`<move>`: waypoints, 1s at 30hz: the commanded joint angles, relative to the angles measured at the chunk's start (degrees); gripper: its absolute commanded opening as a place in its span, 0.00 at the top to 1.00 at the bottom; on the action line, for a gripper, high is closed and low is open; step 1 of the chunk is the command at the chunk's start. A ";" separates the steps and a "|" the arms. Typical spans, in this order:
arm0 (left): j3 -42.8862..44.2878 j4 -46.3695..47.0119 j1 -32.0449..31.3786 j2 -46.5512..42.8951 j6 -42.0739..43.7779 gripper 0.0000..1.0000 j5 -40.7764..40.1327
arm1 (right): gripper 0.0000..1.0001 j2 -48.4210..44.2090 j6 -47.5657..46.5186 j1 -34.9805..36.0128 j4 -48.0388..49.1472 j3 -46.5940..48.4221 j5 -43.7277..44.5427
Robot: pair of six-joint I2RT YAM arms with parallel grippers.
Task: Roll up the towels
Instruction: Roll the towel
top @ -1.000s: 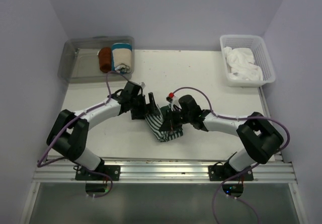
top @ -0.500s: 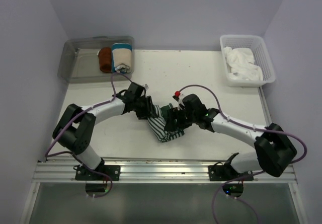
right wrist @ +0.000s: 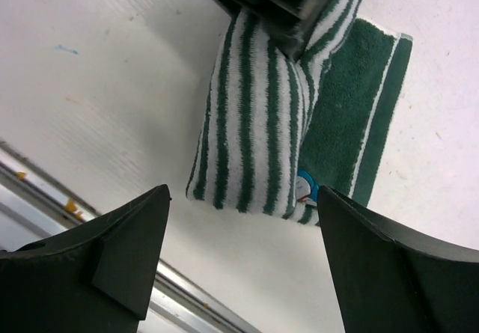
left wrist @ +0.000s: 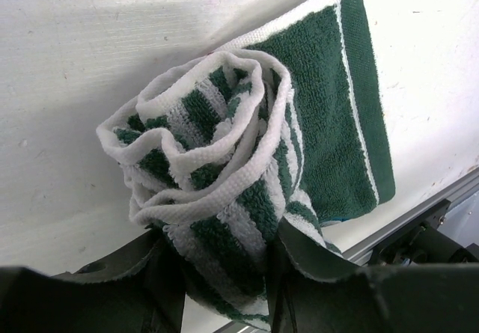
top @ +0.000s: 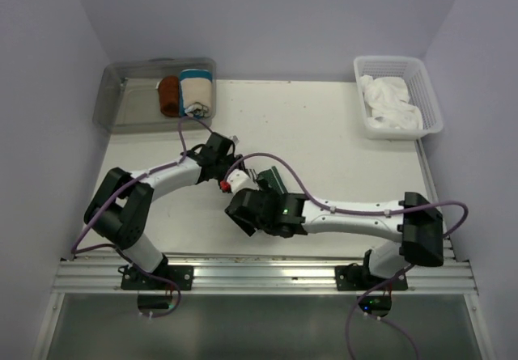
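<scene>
One roll [left wrist: 224,161] end-on in left claw [left wrist: 217,273]

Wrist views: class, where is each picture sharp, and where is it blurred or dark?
Left wrist view: the striped towel is crisp, loops visible; the left fingers clamping it are dark and soft. Right wrist view: the towel is fairly sharp; the open right fingers are soft-edged, black.
</scene>
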 commanded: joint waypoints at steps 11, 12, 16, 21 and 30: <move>0.84 -2.63 -0.46 -1.78 -0.51 0.57 -0.97 | 0.44 18.15 -1.61 4.88 -1.17 5.33 13.22; 0.84 -2.63 -0.46 -1.95 -0.51 0.56 -1.06 | 0.52 18.07 -1.00 4.88 -0.91 4.54 13.13; 0.67 -1.93 -0.37 -2.66 -0.07 0.41 -0.10 | 1.00 14.75 1.12 3.22 0.93 1.55 11.55; 1.01 -0.44 -0.37 -5.38 0.11 0.14 0.78 | 1.00 6.40 1.91 -1.44 7.96 -7.13 -1.15; 4.79 -5.18 0.07 -10.74 2.04 0.11 -2.90 | 1.00 -6.79 7.44 -14.52 19.56 -17.08 -25.59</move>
